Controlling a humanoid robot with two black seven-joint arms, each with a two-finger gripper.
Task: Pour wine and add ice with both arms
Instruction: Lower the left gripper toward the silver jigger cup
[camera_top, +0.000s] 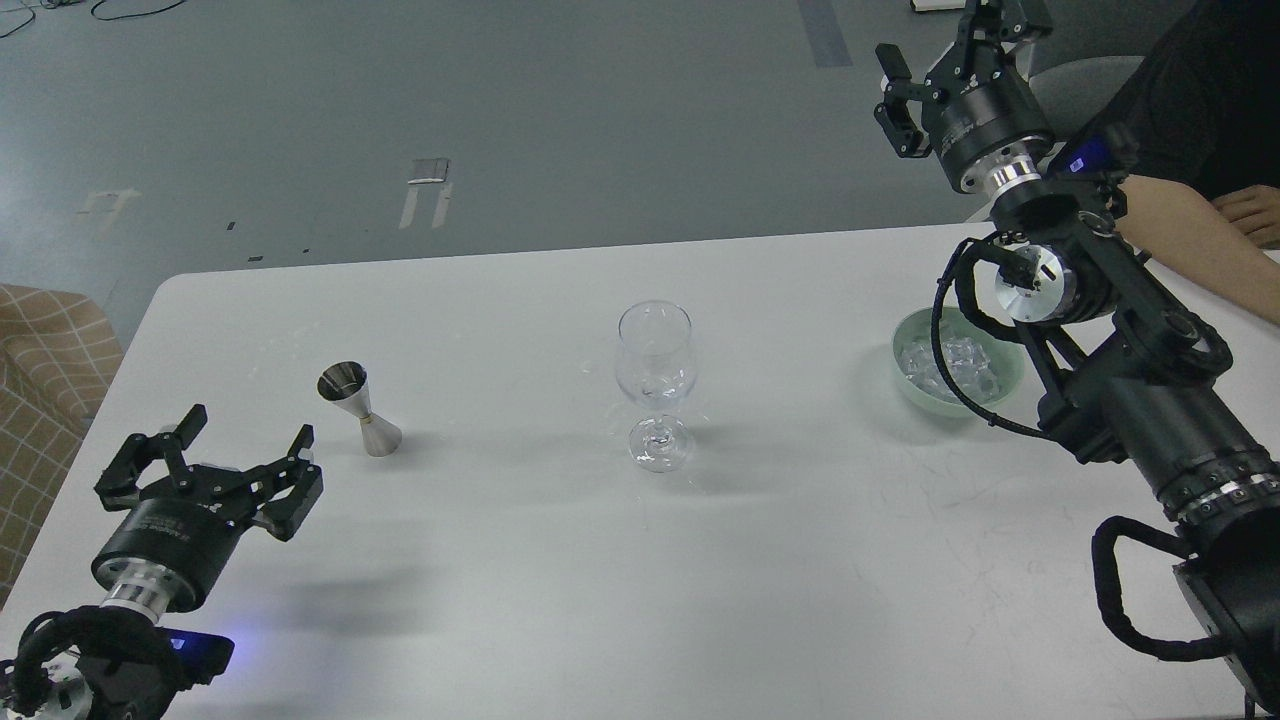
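Observation:
A clear stemmed wine glass (655, 385) stands upright at the middle of the white table (560, 570), empty as far as I can see. A steel jigger (358, 408) stands to its left. A pale green bowl (908, 385) at the right holds several clear ice cubes (955, 362), partly behind my right arm's cable. My left gripper (245, 448) is open and empty, low over the table's front left, below and left of the jigger. My right gripper (945, 45) is open and empty, raised high beyond the table's far right edge.
A person's bare forearm (1200, 240) rests on the table's far right corner behind my right arm. A checked tan cushion (50, 370) lies off the table's left edge. Grey floor lies beyond the far edge.

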